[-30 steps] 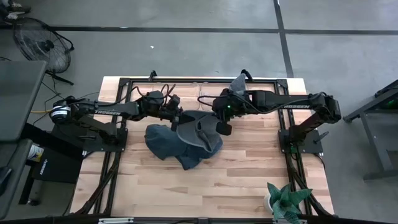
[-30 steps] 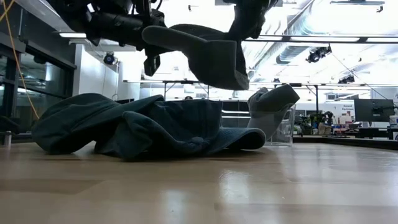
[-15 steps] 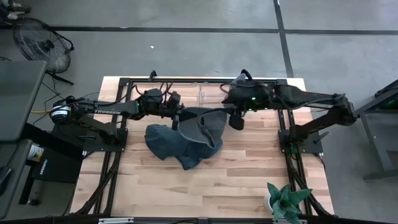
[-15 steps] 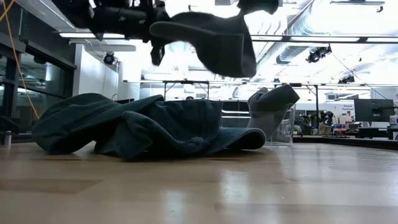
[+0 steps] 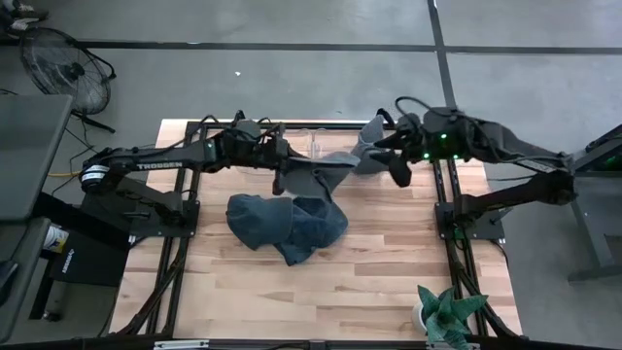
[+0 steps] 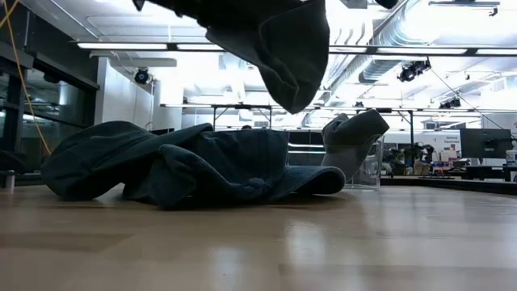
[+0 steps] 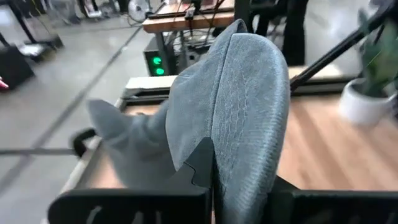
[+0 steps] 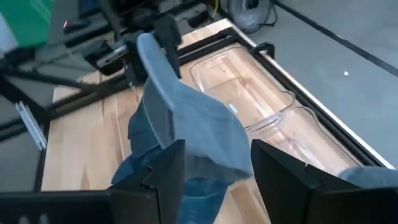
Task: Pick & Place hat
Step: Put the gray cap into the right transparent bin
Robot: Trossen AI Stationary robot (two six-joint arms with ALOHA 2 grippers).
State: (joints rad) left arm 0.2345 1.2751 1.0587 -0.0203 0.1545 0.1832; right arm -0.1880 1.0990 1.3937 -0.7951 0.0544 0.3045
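My left gripper [image 5: 279,175] pinches the brim of the grey hat [image 5: 313,175], holding it in the air above the heap of blue hats [image 5: 284,226] on the table [image 5: 389,282]. My right gripper [image 5: 400,167], fingers spread, seems clear of the hat, beside it.

Left gripper [image 5: 279,178]: raised off table, wrist extended twd centre, fingers [image 7: 202,163] clamped tight on hat [image 5: 311,175]. Right gripper [image 5: 400,173]: raised, set apart to hat's far side, fingers [image 8: 165,171] spread, gripping nothing.
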